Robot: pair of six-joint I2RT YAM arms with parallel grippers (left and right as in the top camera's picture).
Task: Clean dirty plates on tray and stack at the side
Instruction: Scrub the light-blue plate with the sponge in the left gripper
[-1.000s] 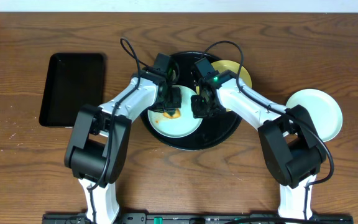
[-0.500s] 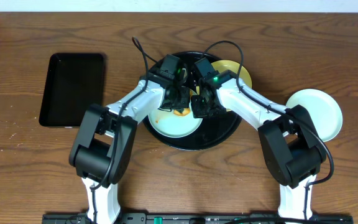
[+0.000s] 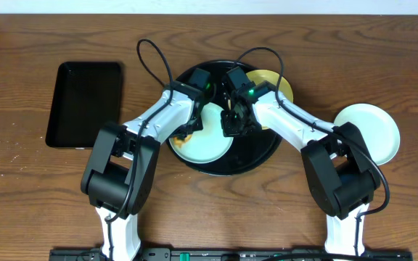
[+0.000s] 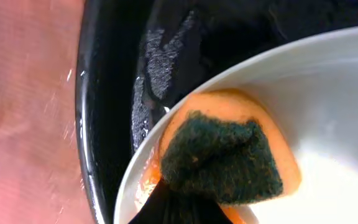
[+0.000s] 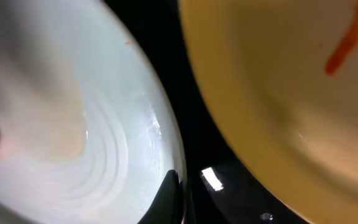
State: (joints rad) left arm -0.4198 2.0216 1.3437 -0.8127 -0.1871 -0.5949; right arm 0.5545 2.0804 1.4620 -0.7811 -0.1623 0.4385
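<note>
A light blue plate (image 3: pixel 210 139) lies on the round black tray (image 3: pixel 256 156). My left gripper (image 3: pixel 189 129) is shut on an orange sponge (image 4: pixel 222 155) with a dark green scouring face. The sponge is pressed onto the plate's left rim, where an orange smear (image 4: pixel 146 182) shows. At the plate's right rim (image 5: pixel 166 143), my right gripper (image 3: pixel 232 123) is shut on the edge. A pale yellow plate (image 3: pixel 276 85) with an orange streak (image 5: pixel 347 43) sits at the tray's upper right. A second light plate (image 3: pixel 372 130) rests on the table to the right.
A rectangular black tray (image 3: pixel 85 103) lies on the wooden table at the left. Both arms cross over the round tray, their cables looping above it. The tray's raised rim (image 4: pixel 95 124) runs just left of the sponge.
My left gripper swept the sponge right across the plate, then back to its left rim. The orange smear at the plate's left is still there. The right arm has not moved.
</note>
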